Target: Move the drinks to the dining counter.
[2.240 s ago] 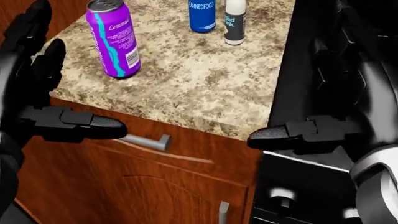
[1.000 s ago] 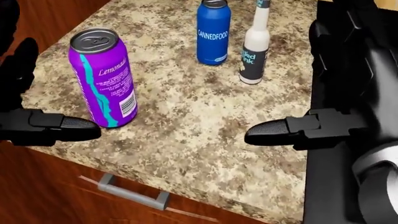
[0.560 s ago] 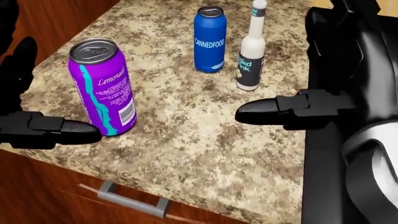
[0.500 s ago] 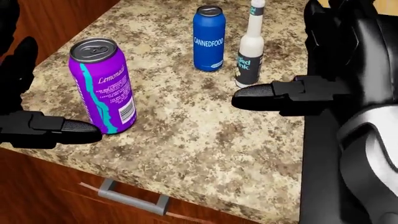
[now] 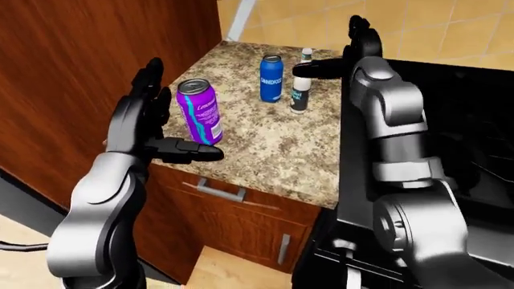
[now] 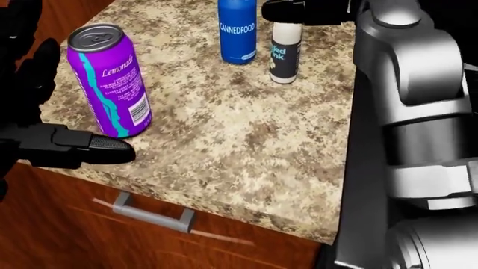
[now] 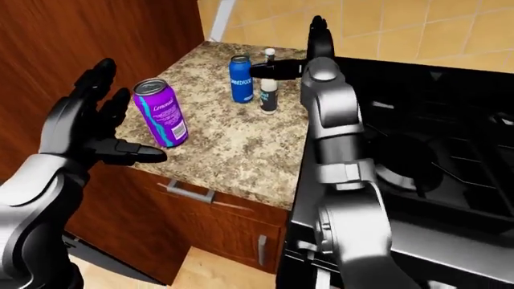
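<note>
- Looking through the left-eye view: three drinks stand upright on the granite bench [image 5: 265,129] — one purple lemonade can [image 5: 199,111], one blue can [image 5: 272,78] and one white bottle [image 5: 301,90]. The left hand [image 5: 156,129] is released, fingers spread just beside the purple lemonade can, gripping nothing. The right hand [image 5: 341,60] is also released, one finger reaching across the top of the white bottle.
- Looking through the head view: the left hand's thumb [image 6: 89,148] lies low at the bench edge, near the purple lemonade can's base. Risk: a sideways bump could tip the tall can off that edge.
- Looking through the right-eye view: the right hand's finger [image 7: 277,70] sits near the white bottle's neck. Risk: the narrow bottle would likely topple if brushed up high, possibly knocking the blue can just beside it. A black stove [image 7: 417,138] borders the bench on the view's right.
</note>
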`<state>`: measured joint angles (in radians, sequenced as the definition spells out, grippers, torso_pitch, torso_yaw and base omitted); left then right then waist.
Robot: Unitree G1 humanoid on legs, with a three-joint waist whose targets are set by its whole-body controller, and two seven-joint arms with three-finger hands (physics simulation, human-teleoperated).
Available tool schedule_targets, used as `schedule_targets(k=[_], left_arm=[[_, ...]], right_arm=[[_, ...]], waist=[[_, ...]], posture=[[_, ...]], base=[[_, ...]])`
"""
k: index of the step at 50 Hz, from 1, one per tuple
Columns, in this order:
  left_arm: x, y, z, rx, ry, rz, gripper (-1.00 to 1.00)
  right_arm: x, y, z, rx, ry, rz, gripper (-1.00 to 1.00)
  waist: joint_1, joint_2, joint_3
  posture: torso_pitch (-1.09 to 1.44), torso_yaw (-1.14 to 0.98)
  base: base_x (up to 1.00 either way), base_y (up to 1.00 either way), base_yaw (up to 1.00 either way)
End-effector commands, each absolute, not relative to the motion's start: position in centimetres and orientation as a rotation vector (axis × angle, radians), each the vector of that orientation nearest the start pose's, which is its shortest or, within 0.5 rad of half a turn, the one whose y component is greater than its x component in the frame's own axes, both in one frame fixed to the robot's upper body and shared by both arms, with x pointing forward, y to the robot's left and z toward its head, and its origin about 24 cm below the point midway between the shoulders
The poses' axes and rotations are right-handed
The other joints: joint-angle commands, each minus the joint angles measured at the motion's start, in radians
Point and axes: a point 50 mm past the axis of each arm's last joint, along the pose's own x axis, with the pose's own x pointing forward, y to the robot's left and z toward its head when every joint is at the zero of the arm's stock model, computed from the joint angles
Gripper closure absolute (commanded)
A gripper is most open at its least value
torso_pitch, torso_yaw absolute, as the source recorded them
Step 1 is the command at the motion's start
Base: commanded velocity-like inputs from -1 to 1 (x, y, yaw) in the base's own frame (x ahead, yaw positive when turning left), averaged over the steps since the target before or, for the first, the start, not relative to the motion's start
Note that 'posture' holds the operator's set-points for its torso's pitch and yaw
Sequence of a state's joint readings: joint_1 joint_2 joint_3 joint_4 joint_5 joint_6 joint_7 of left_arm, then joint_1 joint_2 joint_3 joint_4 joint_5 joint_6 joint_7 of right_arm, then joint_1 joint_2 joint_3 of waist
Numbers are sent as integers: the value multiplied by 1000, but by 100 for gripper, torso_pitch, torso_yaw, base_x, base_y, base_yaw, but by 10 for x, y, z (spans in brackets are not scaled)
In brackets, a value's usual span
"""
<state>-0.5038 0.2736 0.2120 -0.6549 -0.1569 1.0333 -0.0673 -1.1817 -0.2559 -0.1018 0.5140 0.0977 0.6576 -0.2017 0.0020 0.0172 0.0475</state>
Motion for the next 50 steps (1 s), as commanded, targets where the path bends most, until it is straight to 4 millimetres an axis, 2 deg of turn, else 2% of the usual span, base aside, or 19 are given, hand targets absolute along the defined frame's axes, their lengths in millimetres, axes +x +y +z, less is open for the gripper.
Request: schedule_targets(k=[1, 6, 11, 17, 23, 32, 33, 34, 36, 39, 43, 47, 50], left_arm=[[266, 182, 242, 131, -223, -28, -100], [264, 184, 244, 132, -225, -25, -100], [265, 183, 243, 138, -222, -26, -100], [261, 184, 246, 130, -229, -23, -100], [260, 185, 250, 132, -234, -24, -100], [259, 186, 252, 133, -239, -23, -100], [258, 185, 252, 133, -240, -23, -100], [259, 185, 252, 133, -240, -23, -100], [259, 186, 252, 132, -240, -22, -100], [260, 185, 252, 132, -239, -25, -100], [258, 185, 252, 131, -240, -24, -100], [258, 185, 252, 131, -240, -25, -100], [257, 186, 252, 131, -239, -25, -100]], right_arm=[[400, -148, 303, -124, -187, -160, -100], [410, -140, 284, -169, -168, -149, -100], [415, -131, 274, -211, -169, -138, -100], [421, -121, 245, -262, -135, -128, -100], [424, -113, 241, -292, -132, -132, -100], [428, -117, 228, -296, -101, -156, -98], [428, -118, 227, -298, -95, -157, -76], [428, -119, 225, -302, -90, -159, -62], [428, -120, 223, -304, -83, -159, -46], [428, -121, 221, -310, -75, -160, -26], [428, -124, 215, -321, -57, -169, -18], [428, -126, 203, -327, -31, -177, -2], [428, -126, 201, -331, -23, -176, 22]], waist=[[0, -1, -34], [0, 5, -36], [-1, 5, -40], [-2, 6, -43], [-2, 7, -45], [-2, 6, -42], [-2, 6, -42], [-1, 6, -42], [-1, 5, -41], [0, 3, -41], [2, 2, -40], [3, 1, -39], [4, 0, -40]], posture=[[0, 0], [0, 0], [0, 0], [0, 0], [0, 0], [0, 0], [0, 0], [0, 0], [0, 0], [0, 0], [0, 0], [0, 0], [0, 0]], base=[[0, 0, 0], [0, 0, 0], [0, 0, 0], [0, 0, 0], [0, 0, 0], [0, 0, 0], [0, 0, 0], [0, 0, 0], [0, 0, 0], [0, 0, 0], [0, 0, 0], [0, 0, 0], [0, 0, 0]])
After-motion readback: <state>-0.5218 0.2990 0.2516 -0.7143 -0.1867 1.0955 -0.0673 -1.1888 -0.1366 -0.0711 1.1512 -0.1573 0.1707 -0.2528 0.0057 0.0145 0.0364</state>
